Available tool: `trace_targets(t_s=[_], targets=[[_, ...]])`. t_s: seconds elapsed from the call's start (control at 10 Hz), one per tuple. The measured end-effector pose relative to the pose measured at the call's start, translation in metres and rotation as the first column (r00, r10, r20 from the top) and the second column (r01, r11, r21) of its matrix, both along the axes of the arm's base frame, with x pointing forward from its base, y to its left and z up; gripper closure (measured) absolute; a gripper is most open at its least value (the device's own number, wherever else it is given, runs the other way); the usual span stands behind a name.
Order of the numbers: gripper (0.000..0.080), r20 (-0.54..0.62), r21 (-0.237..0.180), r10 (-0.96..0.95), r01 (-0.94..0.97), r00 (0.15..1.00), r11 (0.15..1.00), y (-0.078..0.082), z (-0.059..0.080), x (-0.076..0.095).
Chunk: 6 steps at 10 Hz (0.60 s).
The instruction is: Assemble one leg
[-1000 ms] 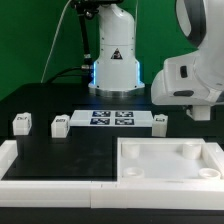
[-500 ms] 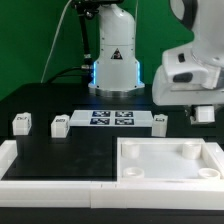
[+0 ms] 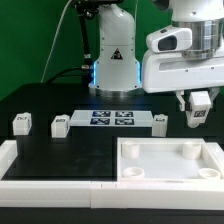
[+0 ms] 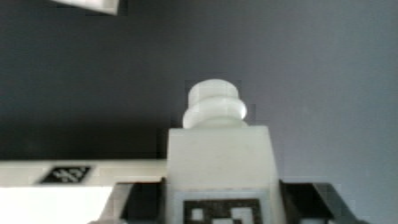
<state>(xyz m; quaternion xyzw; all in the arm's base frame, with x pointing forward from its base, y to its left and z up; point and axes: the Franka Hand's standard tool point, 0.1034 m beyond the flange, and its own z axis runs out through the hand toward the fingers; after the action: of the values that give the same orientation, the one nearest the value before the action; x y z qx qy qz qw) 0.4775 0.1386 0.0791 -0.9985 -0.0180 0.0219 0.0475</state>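
My gripper (image 3: pixel 196 114) hangs at the exterior view's right, above the table, shut on a leg (image 3: pixel 199 104), a small white block with a tag. In the wrist view the held leg (image 4: pixel 221 140) sticks out between the two dark fingers (image 4: pixel 143 204), round peg end away from the camera, and the gripper (image 4: pixel 222 206) is closed on its tagged body. Three more legs stand on the black table: two at the exterior view's left (image 3: pixel 20 123) (image 3: pixel 59 126) and one beside the marker board's right end (image 3: pixel 160 121).
The marker board (image 3: pixel 110 119) lies in the middle at the back; part of it shows in the wrist view (image 4: pixel 68 173). A large white tray-like panel (image 3: pixel 150 170) with corner holes lies at the front right. A white L-shaped rail (image 3: pixel 30 165) runs along the front left.
The arm has turned the gripper. The gripper, with the leg in it, has come into plain view above the table's right side.
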Motion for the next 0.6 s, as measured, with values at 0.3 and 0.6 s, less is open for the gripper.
trace_targets(t_s=[0.3,0.6], targets=[[0.0511,0.277,0.038,-0.012,0.002,0.961,0.999,0.005,-0.002,0.005],[0.0511,0.260,0.015,0.054,-0.060,0.964,0.998,-0.006,0.012,0.032]])
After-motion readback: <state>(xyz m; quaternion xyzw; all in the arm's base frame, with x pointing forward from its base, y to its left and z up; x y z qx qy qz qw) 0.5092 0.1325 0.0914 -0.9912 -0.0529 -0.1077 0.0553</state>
